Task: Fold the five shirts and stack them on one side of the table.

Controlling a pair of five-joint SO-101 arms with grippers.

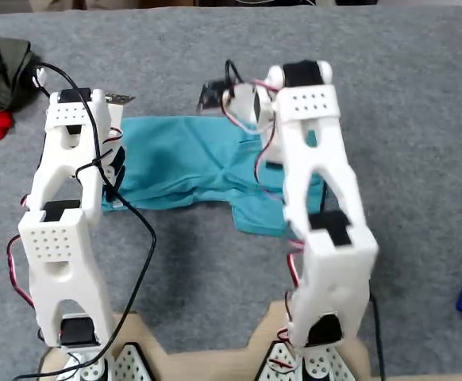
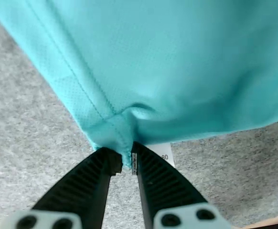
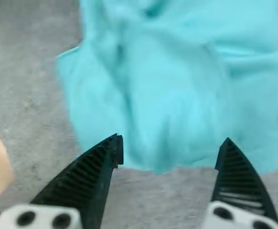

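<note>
While the teal shirt [image 1: 191, 163] lies rumpled on the bench [image 1: 421, 95] between the arms, the left end effector [image 2: 124, 160] pinches its hem, likely to drag it flat, and the right end effector [image 3: 171, 143] hangs spread over what may be a sleeve.

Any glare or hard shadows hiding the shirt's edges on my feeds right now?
Left wrist view: no glare, the turquoise knit shirt evenly lit, soft shading at the hem pinched in the left hand. Right wrist view: even light, shirt edge plain at the open right hand. High view: only soft arm shadows on the grey felt table cover.
</note>
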